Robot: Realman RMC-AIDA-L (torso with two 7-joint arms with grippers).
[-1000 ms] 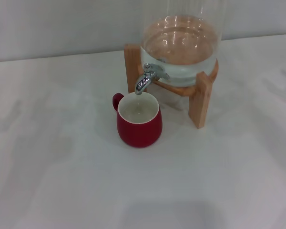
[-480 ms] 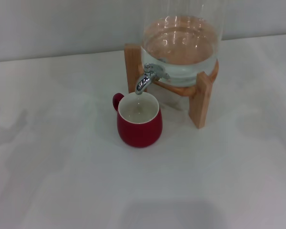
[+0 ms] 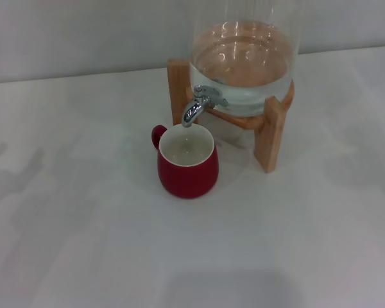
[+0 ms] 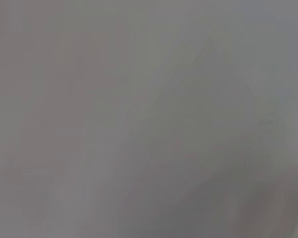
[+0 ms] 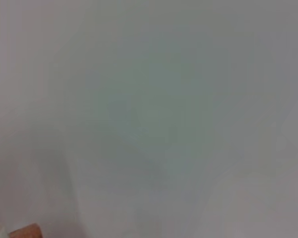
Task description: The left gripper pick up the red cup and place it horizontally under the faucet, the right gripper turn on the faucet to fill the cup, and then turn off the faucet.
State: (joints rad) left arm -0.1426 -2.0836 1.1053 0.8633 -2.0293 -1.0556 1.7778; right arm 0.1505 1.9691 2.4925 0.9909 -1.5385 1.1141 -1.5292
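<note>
**Red cup set upright beneath chrome faucet on white counter**

The red cup [image 3: 187,163] is seen standing upright on the white counter [image 3: 83,212], its cream-white inside facing up and its small loop handle turned toward the robot's left and slightly away. A shallow pool of liquid appears to be held in the bottom of the cup. The cup is placed directly below the spout of the faucet [image 3: 196,106], with a small gap left between the spout and the cup's rim. The faucet is fitted to the front of a clear glass dispenser [image 3: 244,61], which is partly filled with water and carried in a wooden stand [image 3: 273,131] just behind and to the right of the cup. No stream can be made out between spout and cup.

At the far left edge of the head view, only a small dark sliver is shown; what it belongs to cannot be told. Neither the left pincer nor the right pincer is shown in any view, so it cannot be told whether either is spread or pressed together. Little beyond pale, featureless surface is shown by the wrist views, apart from a wood-coloured scrap at one corner of the right wrist view.
</note>
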